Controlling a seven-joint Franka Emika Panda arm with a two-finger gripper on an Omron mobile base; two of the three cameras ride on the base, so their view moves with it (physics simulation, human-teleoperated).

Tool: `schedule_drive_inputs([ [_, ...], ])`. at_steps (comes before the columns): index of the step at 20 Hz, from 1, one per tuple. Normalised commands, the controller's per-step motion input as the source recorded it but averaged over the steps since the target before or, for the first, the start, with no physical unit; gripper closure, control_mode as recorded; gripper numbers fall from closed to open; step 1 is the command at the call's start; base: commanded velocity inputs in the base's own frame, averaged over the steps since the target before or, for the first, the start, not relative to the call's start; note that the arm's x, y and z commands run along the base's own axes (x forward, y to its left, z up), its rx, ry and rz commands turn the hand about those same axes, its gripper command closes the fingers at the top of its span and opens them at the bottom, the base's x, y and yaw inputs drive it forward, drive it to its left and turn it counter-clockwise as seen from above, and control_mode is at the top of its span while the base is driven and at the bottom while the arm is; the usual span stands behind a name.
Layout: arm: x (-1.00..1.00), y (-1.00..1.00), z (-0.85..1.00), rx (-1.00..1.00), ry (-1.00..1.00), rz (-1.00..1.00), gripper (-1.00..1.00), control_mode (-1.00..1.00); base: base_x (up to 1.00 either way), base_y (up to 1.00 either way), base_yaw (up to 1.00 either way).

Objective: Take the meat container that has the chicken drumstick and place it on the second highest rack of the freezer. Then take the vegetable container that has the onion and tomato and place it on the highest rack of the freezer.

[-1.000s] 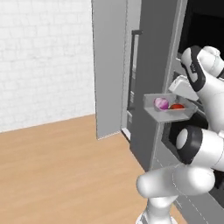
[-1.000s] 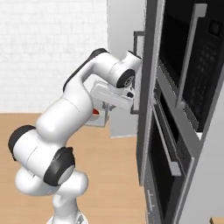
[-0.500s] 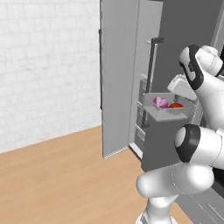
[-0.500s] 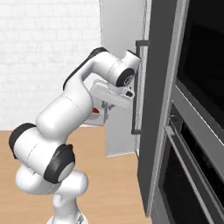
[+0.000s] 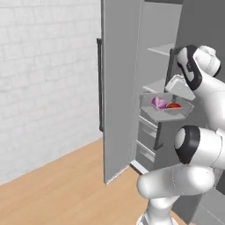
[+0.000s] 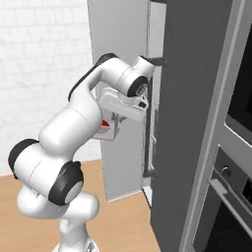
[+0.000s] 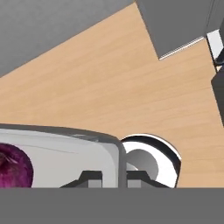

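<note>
Arm is folded up high: elbow bent back over the base, forearm reaching forward, wrist rolled so the hand hangs down over the near edge of the vegetable container (image 5: 166, 110). Gripper (image 7: 109, 178) is pinched on the container's rim, one fingertip (image 7: 91, 178) on the inside of the wall, the other on the outside, rim clamped between them. Container is a shallow grey tray held about level in mid-air, above the wooden floor (image 7: 109, 87), just in front of the open freezer (image 5: 154, 66) and near its pale shelves. Onion (image 5: 159, 103) sits on the left side of the tray in the left base view, tomato (image 5: 174, 106) just beside it on the right; in the hand view the purple onion (image 7: 13, 170) shows at the far left of the tray floor. Left freezer door (image 5: 118, 88) is swung wide open with its dark bar handle (image 5: 100, 83) facing the brick wall. Highest rack (image 5: 162, 49) is visible inside, above tray level; a lower shelf sits about level with the tray behind it, can't tell exactly which rack that is. Black wall oven (image 6: 231, 162) to the right of the freezer in the right base view. No readable labels or writing anywhere
</note>
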Motion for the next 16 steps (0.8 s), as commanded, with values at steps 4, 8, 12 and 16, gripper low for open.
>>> schedule_drive_inputs([
  [4, 0.00, 0.00, 0.00, 0.00, 0.00, 0.00, 1.00, 1.00, 0.68, 0.80, -0.50],
  [8, 0.00, 0.00, 0.00, 0.00, 0.00, 0.00, 1.00, 1.00, 0.18, 0.93, -0.48],
  [12, 0.00, 0.00, 0.00, 0.00, 0.00, 0.00, 1.00, 1.00, 0.02, 0.42, -0.45],
  [16, 0.00, 0.00, 0.00, 0.00, 0.00, 0.00, 1.00, 1.00, 0.33, 0.23, -0.49],
])
